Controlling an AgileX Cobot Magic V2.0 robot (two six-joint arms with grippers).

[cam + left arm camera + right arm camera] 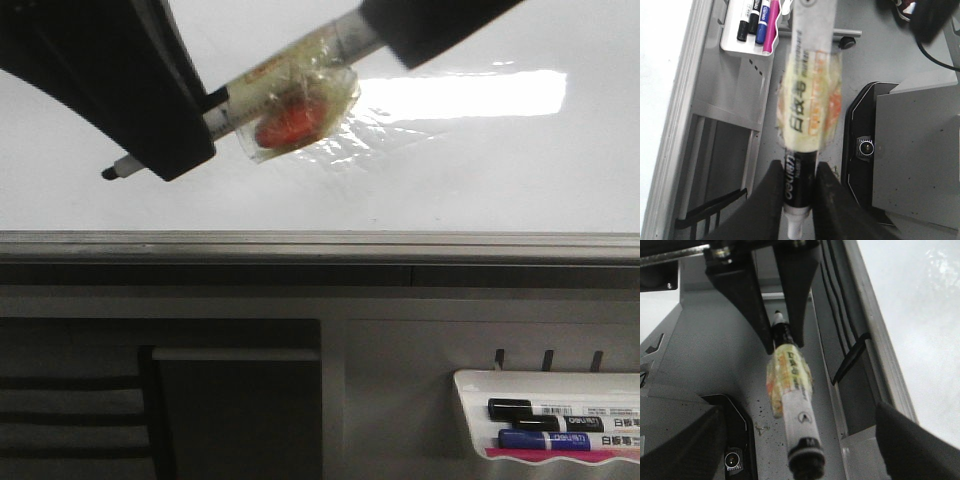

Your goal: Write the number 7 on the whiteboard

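Observation:
The whiteboard (pixel 450 170) fills the upper front view, glossy white with a bright glare; no number 7 shows on it. My left gripper (pixel 190 140) is shut on a marker (pixel 290 75), near its black tip (pixel 110 172), which points left close to the board. A wad of clear tape with an orange patch (pixel 300 115) wraps the marker's middle. In the left wrist view the gripper (pixel 799 200) pinches the marker's black collar (pixel 799 175). My right gripper (pixel 420 25) is open around the marker's rear end (pixel 804 462), its fingers (pixel 920 440) spread wide apart.
A grey metal rail (pixel 320 245) runs under the board. A small white tray (pixel 470 400) at the lower right holds two black markers (pixel 545 410), a blue marker (pixel 560 440) and a pink one. A black-edged base (pixel 865 147) lies below.

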